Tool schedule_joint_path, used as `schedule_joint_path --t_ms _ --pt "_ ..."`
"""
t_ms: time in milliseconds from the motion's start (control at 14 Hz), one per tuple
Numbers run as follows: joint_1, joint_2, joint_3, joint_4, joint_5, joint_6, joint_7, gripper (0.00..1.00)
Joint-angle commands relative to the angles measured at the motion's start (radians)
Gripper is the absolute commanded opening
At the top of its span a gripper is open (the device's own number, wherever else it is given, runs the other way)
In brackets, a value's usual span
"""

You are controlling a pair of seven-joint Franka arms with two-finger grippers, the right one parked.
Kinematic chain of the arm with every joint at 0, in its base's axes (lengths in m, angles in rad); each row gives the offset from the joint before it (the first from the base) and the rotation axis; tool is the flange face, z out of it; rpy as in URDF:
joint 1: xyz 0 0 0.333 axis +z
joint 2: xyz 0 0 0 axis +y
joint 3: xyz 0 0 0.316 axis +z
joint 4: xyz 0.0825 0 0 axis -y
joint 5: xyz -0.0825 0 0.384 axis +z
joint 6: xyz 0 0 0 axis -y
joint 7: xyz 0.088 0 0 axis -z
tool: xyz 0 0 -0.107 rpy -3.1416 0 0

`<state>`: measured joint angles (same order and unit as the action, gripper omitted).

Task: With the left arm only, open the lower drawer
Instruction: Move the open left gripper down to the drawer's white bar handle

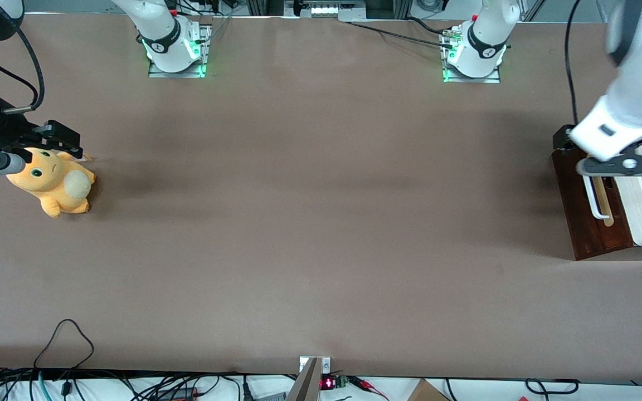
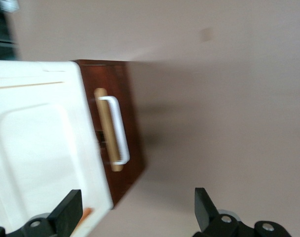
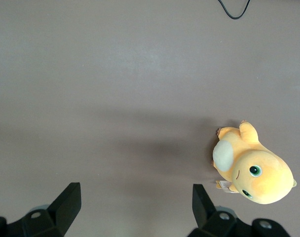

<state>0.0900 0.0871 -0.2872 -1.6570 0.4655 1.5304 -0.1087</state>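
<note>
Tool [image 1: 627,165] of the left arm [image 1: 630,83] hangs at the right edge of the front view, above the cabinet and just over the end of the handle that lies farther from the front camera; its fingers [image 2: 66,212] are spread wide apart and hold nothing, as the wrist view shows tabletop and cabinet between them. Below it, the lower drawer [image 1: 585,214] sits at the working arm's end of the tabletop [image 1: 321,223], its dark reddish-brown front facing the middle of the tabletop and its white handle [image 2: 118,131] running along a tan wood strip [image 2: 104,129]. I judge the drawer to be shut or nearly so, since no pale interior shows. The cream-white cabinet top [image 2: 36,148] fills much of the wrist view, but the tool seems centred off it, toward the handle side. From here the main risk is a descent that lands a finger on the cabinet top or on the handle bar itself instead of straddling it. A grip taken near the handle's end could also pull off-axis, twisting the drawer in its runners or dragging the whole cabinet across the tabletop. An orange plush toy [image 1: 53,181] lies at the parked arm's end, well apart from the work.
</note>
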Motion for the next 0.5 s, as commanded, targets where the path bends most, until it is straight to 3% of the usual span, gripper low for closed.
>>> schedule_joint_path --t_ms 0,71,214,429 --pt "0.004 0.036 -0.062 -0.116 0.256 0.026 -0.127 1.0" --pt "0.004 0.036 -0.084 -0.189 0.363 0.049 -0.205 1.0" --pt "0.004 0.051 -0.09 -0.303 0.505 0.069 -0.351 1.0" --pt "0.004 0.098 -0.09 -0.378 0.603 0.094 -0.436 1.0"
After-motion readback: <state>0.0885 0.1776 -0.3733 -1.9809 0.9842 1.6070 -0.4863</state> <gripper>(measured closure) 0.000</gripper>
